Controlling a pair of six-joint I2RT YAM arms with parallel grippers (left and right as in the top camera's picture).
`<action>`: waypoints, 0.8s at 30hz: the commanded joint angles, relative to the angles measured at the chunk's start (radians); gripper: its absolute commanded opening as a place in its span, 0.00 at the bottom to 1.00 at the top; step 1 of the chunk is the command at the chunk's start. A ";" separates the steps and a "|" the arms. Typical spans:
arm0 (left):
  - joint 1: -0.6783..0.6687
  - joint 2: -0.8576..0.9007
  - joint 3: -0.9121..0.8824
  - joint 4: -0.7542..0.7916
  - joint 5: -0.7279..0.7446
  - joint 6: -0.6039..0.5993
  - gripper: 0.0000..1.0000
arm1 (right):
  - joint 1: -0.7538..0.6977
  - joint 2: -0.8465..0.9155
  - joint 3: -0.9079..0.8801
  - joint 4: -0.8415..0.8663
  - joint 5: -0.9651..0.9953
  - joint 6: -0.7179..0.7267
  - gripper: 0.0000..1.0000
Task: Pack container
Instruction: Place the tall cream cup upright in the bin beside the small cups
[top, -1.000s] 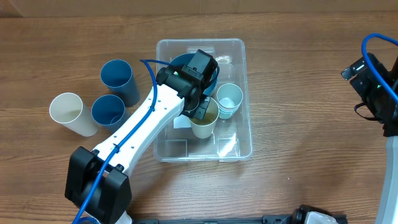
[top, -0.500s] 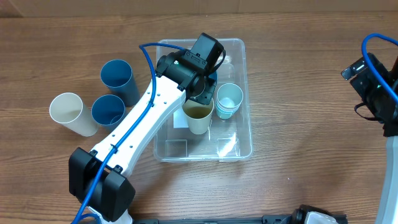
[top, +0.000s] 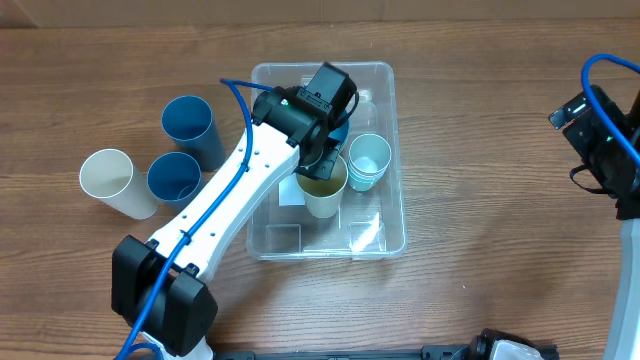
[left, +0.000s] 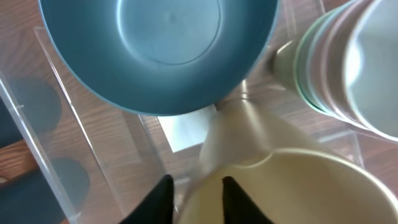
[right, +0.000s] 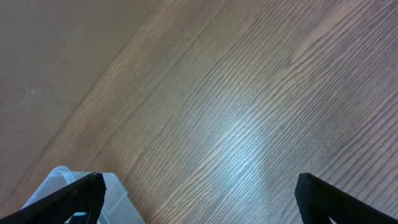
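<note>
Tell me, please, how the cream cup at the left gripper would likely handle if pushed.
The cream cup looks thin-walled and empty, so probably light and easily squashed at the rim, where the left gripper's open fingers straddle it. Tall and narrow-based, it would likely tip against the stacked pale cups if nudged.

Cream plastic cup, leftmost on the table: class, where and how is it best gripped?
Pinch the rim of the cream plastic cup from above, probably on its left side: it stands upright, mouth-up, and a blue plastic cup crowds its right.
</note>
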 joint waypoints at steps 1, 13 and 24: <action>0.008 0.041 -0.027 0.040 -0.036 -0.021 0.15 | -0.005 -0.006 0.007 0.003 0.006 0.004 1.00; 0.033 0.041 -0.016 0.107 -0.026 0.027 0.30 | -0.005 -0.006 0.007 0.003 0.006 0.005 1.00; 0.056 -0.111 0.281 -0.192 -0.061 -0.023 0.73 | -0.005 -0.006 0.007 0.003 0.006 0.005 1.00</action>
